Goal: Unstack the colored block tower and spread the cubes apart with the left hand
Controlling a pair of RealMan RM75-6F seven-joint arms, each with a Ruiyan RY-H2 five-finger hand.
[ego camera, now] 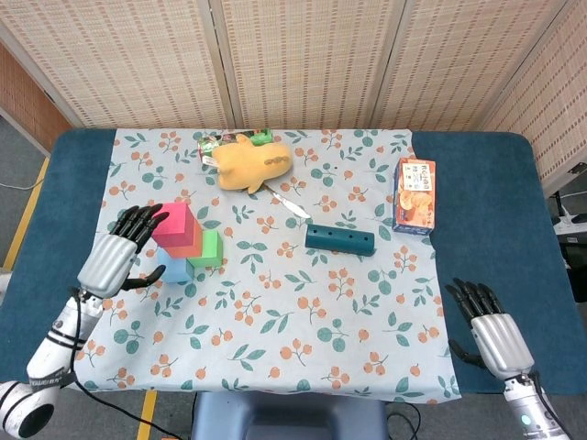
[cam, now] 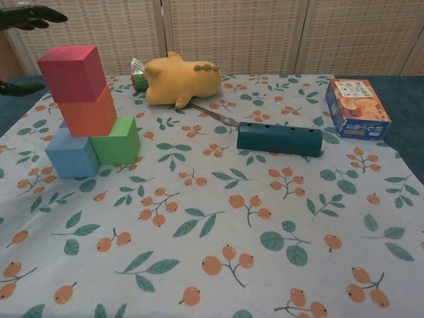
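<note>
Head view: left hand (ego camera: 117,255) open, fingers spread, holding nothing, just left of the block tower (ego camera: 182,240), fingertips near the pink top cube (ego camera: 171,225). Right hand (ego camera: 492,330) open, well apart at the tabletop's near right edge. Chest view: tower (cam: 83,109) intact at far left; dark fingertips (cam: 30,16) above and left of it, not touching.

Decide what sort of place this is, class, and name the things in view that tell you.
Probably an indoor robot test setup, not a home: a table under a leaf-print cloth, woven screens behind it, and two robot hands, left and right, beside assorted props.
</note>
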